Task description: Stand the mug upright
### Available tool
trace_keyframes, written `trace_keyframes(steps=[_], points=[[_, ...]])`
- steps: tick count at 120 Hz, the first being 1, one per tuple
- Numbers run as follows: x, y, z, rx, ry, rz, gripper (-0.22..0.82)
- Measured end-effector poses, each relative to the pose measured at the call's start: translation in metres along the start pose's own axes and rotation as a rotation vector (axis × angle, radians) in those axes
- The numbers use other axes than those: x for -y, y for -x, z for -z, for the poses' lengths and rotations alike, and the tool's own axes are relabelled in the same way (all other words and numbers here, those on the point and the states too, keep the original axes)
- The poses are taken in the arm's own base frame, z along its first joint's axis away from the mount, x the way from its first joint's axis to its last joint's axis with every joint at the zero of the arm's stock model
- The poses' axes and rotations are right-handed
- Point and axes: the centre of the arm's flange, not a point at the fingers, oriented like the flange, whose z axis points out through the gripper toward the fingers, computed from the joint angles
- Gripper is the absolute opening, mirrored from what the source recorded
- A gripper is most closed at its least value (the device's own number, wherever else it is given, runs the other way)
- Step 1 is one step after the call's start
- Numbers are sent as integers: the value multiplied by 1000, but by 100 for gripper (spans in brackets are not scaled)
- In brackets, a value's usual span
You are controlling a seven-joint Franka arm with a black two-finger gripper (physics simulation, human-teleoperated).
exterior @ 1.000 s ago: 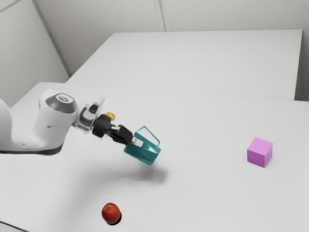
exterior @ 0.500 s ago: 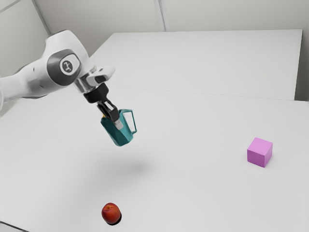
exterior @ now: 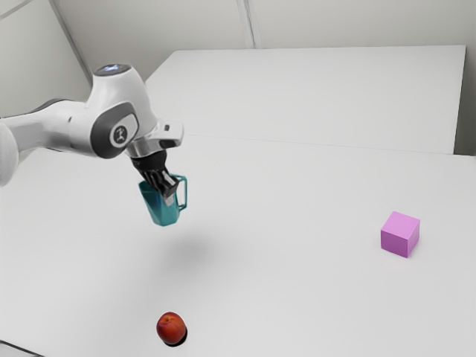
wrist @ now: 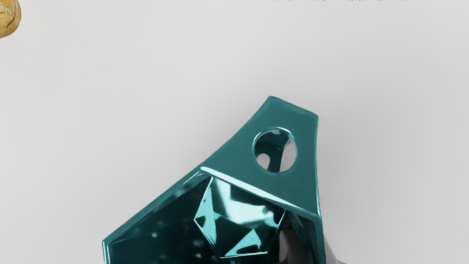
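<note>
The gripper points down in the exterior view, shut on the wall of the teal mug. The mug hangs above the table with its mouth up, leaning slightly, its handle toward the exterior view's right; a soft shadow lies below it. Looking into the mug in the wrist view, I see its faceted floor and the handle with a round hole. There the gripper has one dark finger inside the wall and the other outside, partly hidden by the mug.
A red peach lies on the white table toward the exterior view's bottom. The pink cube rests far off at the exterior view's right. A bread roll shows at a corner of the wrist view.
My hand has swung the held mug toward the exterior view's left and turned it from strongly tilted to nearly upright. The peach and cube have stayed put.
</note>
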Motion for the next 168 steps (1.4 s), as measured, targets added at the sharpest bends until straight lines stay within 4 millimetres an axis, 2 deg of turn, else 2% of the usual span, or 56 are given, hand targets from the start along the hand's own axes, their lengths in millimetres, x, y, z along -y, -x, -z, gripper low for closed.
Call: trace_keyframes(steps=[18,52,84,168], points=[[-3,2,-24,-37,-18,40,-18],[-5,0,-43,-116,-38,103,-18],[-11,8,-62,-141,-38,143,-18],[-11,5,-89,-133,-27,207,-18]])
